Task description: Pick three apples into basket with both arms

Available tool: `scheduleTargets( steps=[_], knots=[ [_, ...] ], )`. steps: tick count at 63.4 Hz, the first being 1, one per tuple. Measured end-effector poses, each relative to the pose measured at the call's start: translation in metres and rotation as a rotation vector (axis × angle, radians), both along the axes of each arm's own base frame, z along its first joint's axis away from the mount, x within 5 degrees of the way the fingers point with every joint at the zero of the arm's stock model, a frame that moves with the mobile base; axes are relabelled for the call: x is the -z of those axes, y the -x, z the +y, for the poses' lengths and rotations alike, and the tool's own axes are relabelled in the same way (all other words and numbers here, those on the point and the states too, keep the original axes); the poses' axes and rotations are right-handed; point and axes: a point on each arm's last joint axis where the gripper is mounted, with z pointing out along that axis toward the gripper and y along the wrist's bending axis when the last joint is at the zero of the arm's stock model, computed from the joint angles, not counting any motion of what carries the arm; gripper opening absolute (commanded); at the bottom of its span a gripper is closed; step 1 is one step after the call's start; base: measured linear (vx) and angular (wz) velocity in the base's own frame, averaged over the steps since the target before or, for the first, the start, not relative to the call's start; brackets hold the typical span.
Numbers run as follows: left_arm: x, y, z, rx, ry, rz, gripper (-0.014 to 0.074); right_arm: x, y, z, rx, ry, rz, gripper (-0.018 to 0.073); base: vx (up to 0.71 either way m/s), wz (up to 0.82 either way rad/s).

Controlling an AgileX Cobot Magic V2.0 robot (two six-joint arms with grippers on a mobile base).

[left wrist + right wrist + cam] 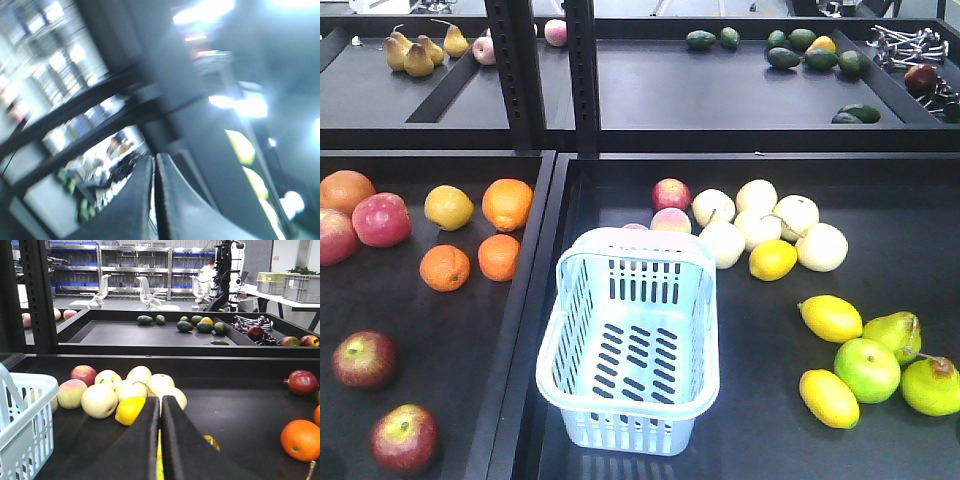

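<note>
The pale blue basket [630,340] stands empty at the left side of the right-hand bin, and its corner [20,425] shows at the left of the right wrist view. Two dark red apples [363,358] [404,437] lie in the left bin, near the front. Neither arm appears in the front view. My left gripper [154,156] is shut with nothing in it; its view is blurred and points up past the shelf frame. My right gripper [160,397] is also shut and holds nothing, hovering low over the right bin, right of the basket, facing a lemon [130,410].
Pink-red apples [380,218] and oranges [506,203] fill the back of the left bin. Pale pears [760,228], lemons [830,318] and green fruit [867,369] lie right of the basket. A black divider wall [525,310] separates the bins. Another dark red apple [302,382] and an orange [300,440] lie far right.
</note>
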Motion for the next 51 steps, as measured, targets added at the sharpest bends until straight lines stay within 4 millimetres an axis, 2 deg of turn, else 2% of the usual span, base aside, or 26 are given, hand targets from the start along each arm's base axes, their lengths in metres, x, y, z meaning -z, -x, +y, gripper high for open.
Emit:
scheduleTargets(
  steps=[6,13,22,34,41,51],
  knots=[
    [-0.026,0.008,-0.006,0.01,-0.131,-0.016,-0.0006,0.0,0.0,0.0,0.0,0.0,0.0,-0.0004,0.0,0.0],
    [-0.053,0.002,-0.016,0.065,-0.326,0.038,-0.0006,0.0,0.0,0.0,0.0,0.0,0.0,-0.0004,0.0,0.0],
    [-0.079,-0.02,-0.03,0.189,-0.548,0.101,-0.0006,0.0,0.0,0.0,0.0,0.0,-0.001,-0.0004,0.0,0.0],
    [-0.095,-0.07,-0.047,0.404,-0.828,0.073,0.0018,0.0,0.0,0.0,0.0,0.0,-0.001,-0.0004,0.0,0.0],
    [-0.095,-0.099,-0.052,0.483,-0.927,0.043,0.009,0.0,0.0,0.0,0.0,0.0,-0.001,-0.0004,0.0,0.0],
    [-0.089,-0.143,-0.053,0.576,-0.976,0.079,0.0318,0.0,0.0,0.0,0.0,0.0,0.0,-0.0004,0.0,0.0]
  ],
)
